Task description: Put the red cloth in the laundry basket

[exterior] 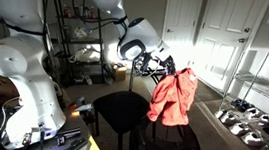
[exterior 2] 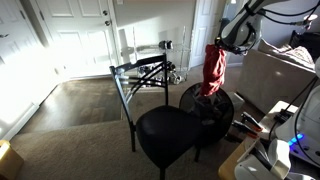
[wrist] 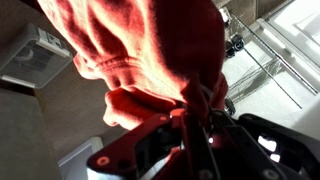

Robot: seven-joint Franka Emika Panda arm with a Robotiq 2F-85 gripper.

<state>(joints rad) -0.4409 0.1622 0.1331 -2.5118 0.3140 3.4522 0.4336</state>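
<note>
Red cloth [exterior: 173,97] in closed fingers [wrist: 196,134] above laundry basket [exterior 2: 224,103]

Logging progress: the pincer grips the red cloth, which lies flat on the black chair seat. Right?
Not quite. The pincer does grip the red cloth, but it hangs in the air beside the black chair, not on its seat, as an exterior view shows.

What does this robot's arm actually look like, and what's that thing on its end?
The arm is a chain of fat, rounded, glossy white segments with darker seams at the joints. Its gripper is a small black block ending in two dark fingers. No markings are readable.
</note>
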